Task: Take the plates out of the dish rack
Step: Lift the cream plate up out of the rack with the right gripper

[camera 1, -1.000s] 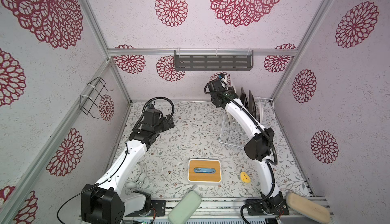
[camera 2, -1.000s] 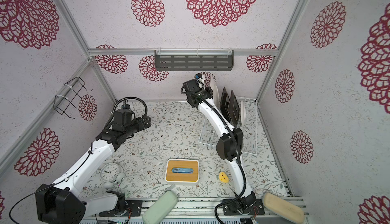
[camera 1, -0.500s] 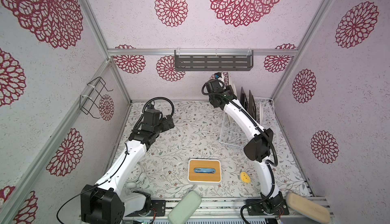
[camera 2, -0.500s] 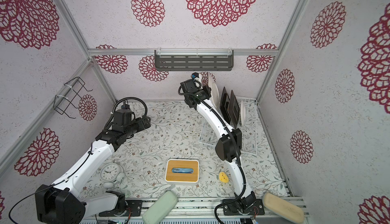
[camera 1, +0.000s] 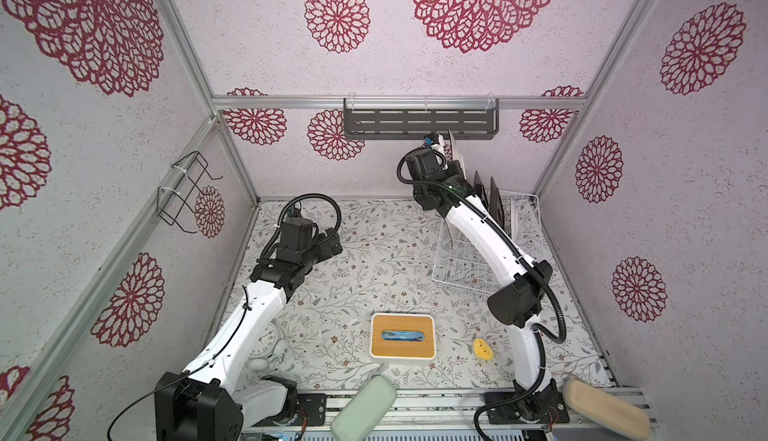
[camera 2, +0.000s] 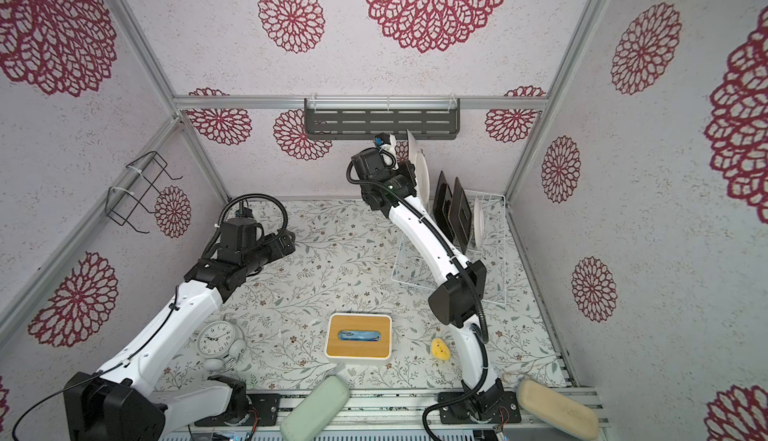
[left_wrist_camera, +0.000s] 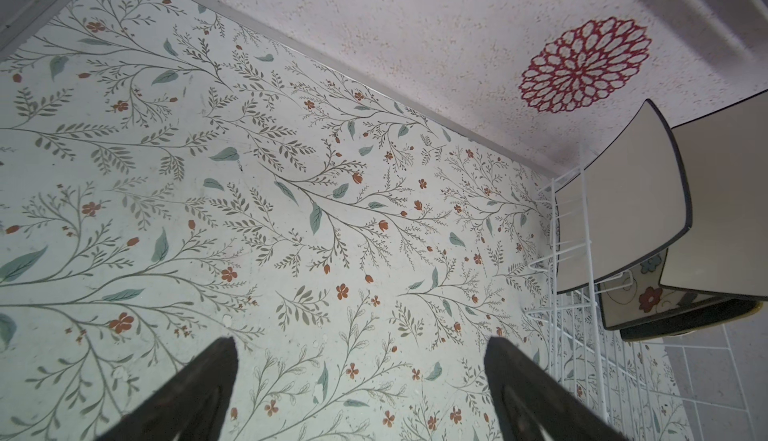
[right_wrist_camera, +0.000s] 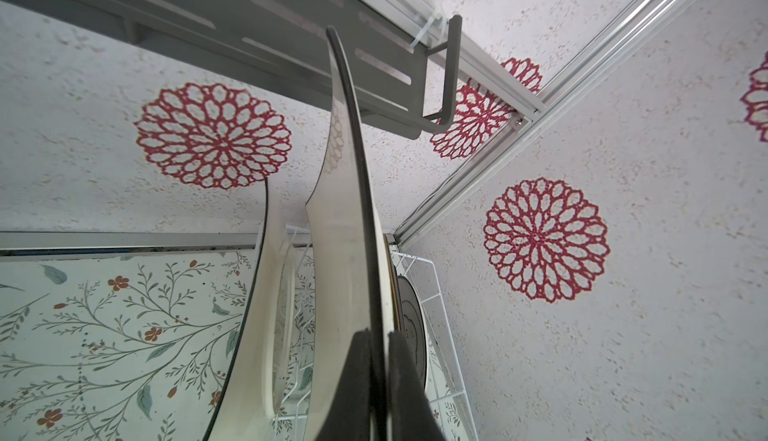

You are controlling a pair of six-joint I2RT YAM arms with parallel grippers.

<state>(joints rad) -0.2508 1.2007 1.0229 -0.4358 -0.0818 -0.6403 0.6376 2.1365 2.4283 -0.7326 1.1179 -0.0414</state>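
R gripper pinches raised cream plate by rim; L gripper wide, empty. Risk: plate top strikes grey shelf, slips.

My right claw is clamped on the rim of a cream plate, one black finger on each face. I see the plate edge-on: thin dark rim line, standing upright, top edge crossing in front of the grey slotted shelf. A second cream plate is just beside it, curved; I can't tell if they touch. A dark plate sits close on the other side, in the white wire dish rack. Floral tabletop below. Red rosettes on the wall.
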